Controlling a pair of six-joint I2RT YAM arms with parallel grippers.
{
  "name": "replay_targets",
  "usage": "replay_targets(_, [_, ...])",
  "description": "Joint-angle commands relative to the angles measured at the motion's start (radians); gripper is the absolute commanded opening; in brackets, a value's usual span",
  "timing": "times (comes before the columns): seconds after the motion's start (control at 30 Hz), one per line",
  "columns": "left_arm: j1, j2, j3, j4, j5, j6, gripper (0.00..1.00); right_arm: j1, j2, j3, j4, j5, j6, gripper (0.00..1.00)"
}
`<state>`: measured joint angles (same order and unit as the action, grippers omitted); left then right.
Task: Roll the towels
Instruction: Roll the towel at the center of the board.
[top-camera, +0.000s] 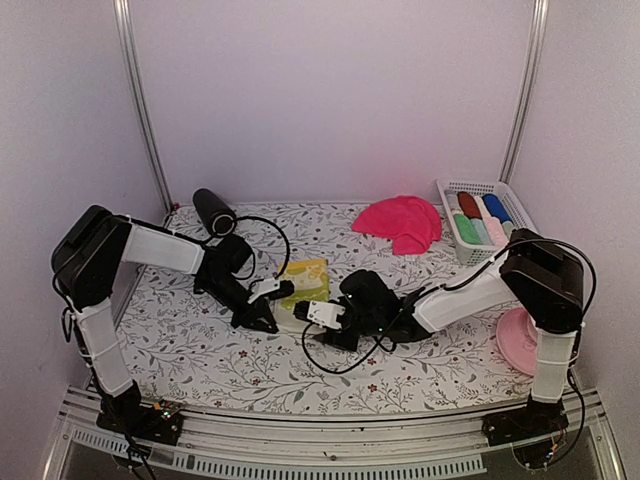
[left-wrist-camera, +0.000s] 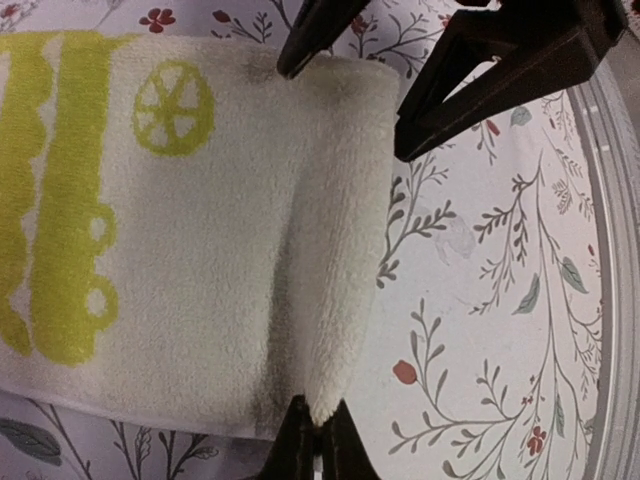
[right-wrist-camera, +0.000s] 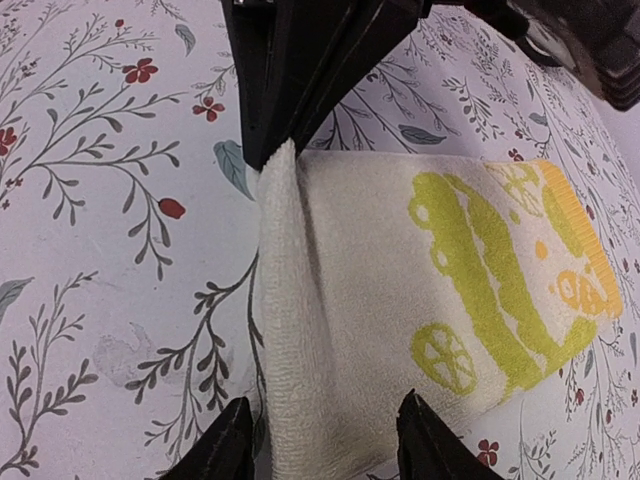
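Note:
A pale towel (top-camera: 305, 278) with a yellow-green print lies flat on the floral table, its near edge turned up into a short fold. In the left wrist view the towel (left-wrist-camera: 190, 250) has this fold on its right side. My left gripper (left-wrist-camera: 318, 405) is shut on one end of the fold. My right gripper (right-wrist-camera: 322, 420) is open and straddles the other end of the fold on the towel (right-wrist-camera: 400, 290), its fingertips (right-wrist-camera: 228, 440) down at the table. In the top view the left gripper (top-camera: 268, 320) and the right gripper (top-camera: 318, 322) sit close together at the towel's near edge.
A hot pink towel (top-camera: 400, 222) lies crumpled at the back right. A white basket (top-camera: 452, 190) beside it holds several rolled towels. A black cylinder (top-camera: 213, 210) lies at the back left. A pink plate (top-camera: 520, 340) stands at the right edge.

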<state>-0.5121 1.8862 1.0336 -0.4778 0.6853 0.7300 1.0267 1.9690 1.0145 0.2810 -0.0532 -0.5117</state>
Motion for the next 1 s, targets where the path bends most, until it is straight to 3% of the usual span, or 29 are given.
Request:
replay_targets(0.0, [0.016,0.014,-0.009,-0.015,0.030,-0.001,0.02,0.004,0.027,0.024,-0.021,0.011,0.012,0.46])
replay_targets(0.17, [0.020,0.011,-0.012,-0.011,0.034,-0.001,0.02,0.004,0.037,0.029,-0.029,-0.001,0.012,0.22])
replay_targets(0.23, [0.020,0.011,-0.013,-0.012,0.033,0.001,0.02,0.003,0.037,0.035,-0.037,-0.017,0.015,0.06])
replay_targets(0.27, [0.020,0.009,-0.015,-0.014,0.035,0.003,0.03,0.004,0.035,0.037,-0.045,-0.030,0.021,0.04])
replay_targets(0.57, [0.020,-0.080,-0.074,-0.021,0.048,0.013,0.06,0.004,-0.024,0.090,-0.201,-0.201,0.145,0.02])
replay_targets(0.97, [0.022,-0.108,-0.110,0.031,0.035,-0.040,0.20,-0.046,-0.007,0.143,-0.306,-0.315,0.274,0.02])
